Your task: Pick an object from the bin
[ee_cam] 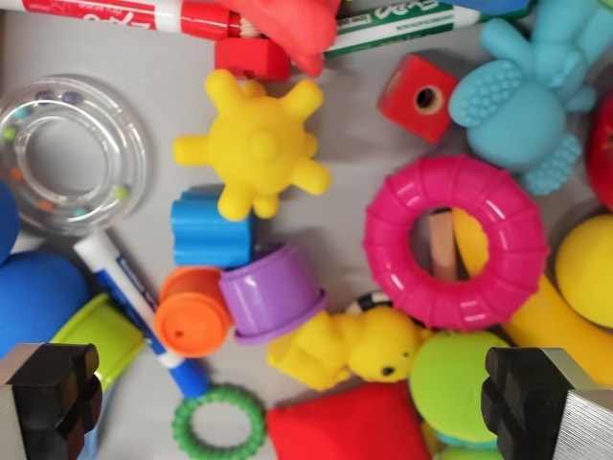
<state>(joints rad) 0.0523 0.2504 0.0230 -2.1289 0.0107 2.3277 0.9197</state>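
Gripper (292, 398): jaws standing wide apart at the wrist view's lower corners, gripping nothing. Lying between them are a yellow dog figure (350, 350) and a red block (350, 426), with a purple cup (271, 292) and orange cup (192, 311) resting just above. A pink ring (455, 242) is sitting above the right jaw.

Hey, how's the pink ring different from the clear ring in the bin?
The pink ring is opaque, ribbed and thick, while the clear ring is see-through, smooth and holds small coloured beads inside. The pink ring lies over other toys, with a yellow piece and a tan stick showing through its hole; the clear ring lies flat on the grey bin floor, with only bare floor in its hole. The pink one looks larger. Both are round rings lying flat.
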